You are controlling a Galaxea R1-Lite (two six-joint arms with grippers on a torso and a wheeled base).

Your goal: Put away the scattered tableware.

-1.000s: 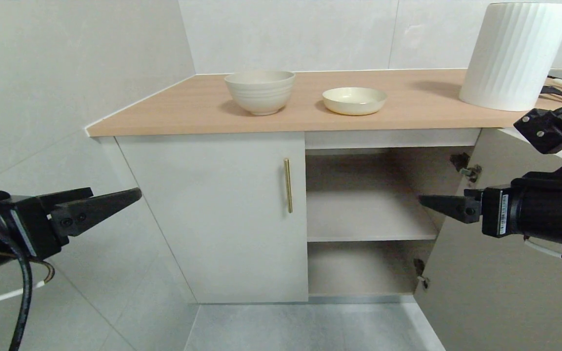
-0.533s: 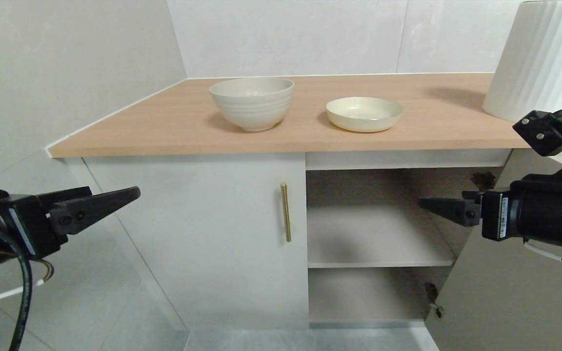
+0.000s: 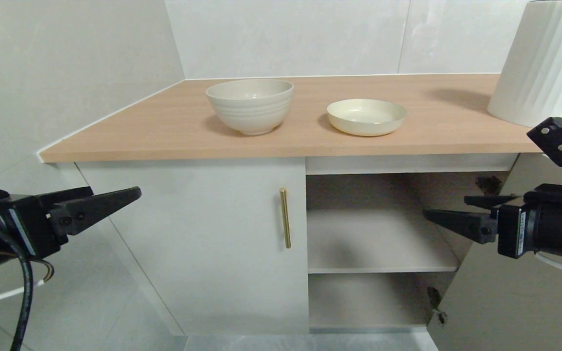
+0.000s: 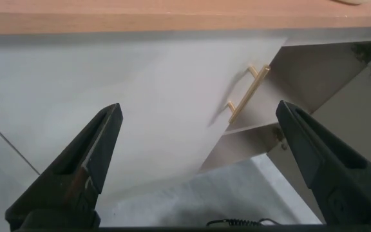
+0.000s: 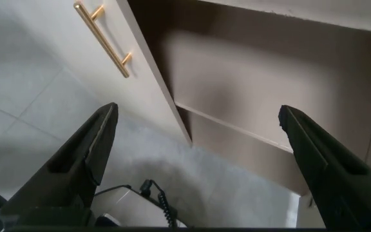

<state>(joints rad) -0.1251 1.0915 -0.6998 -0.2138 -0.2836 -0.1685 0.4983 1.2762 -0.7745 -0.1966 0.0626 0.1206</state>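
1. So, both bits of tableware sit on the wooden countertop (image 3: 164, 131): a deep ribbed bowl (image 3: 250, 105) on the left and a shallow dish (image 3: 366, 116) to its right. They're apart from each other and nothing is touching them.
2. The cabinet underneath looks half ready. Its left door (image 3: 198, 234) is shut, with a brass handle (image 3: 285, 218) at the inner edge. The right door (image 3: 505, 302) is swung wide, so the middle shelf (image 3: 373, 243) and the compartment under it are exposed. My guess is that's where the dishes are meant to go, which would explain why that side is open.
3. The left gripper (image 3: 115, 194) hangs out in front of the shut door, well below counter height. Its jaws are spread wide with nothing between them.
4. The right gripper (image 3: 446, 205) sits level with the open compartment, just by the shelf. Its jaws are also spread and empty.
5. It reads to me like nothing's been put away yet. Either arm has to rise above the counter edge before grabbing anything. The dish is nearer the right arm and the bowl nearer the left.
6. A tall white ribbed container (image 3: 549, 63) stands at the counter's far right, well apart from the dish, though the right arm should probably steer clear of it. The dish rim is low and thin, so I'd guess an edge pinch there. The bowl wall looks easier to grab.
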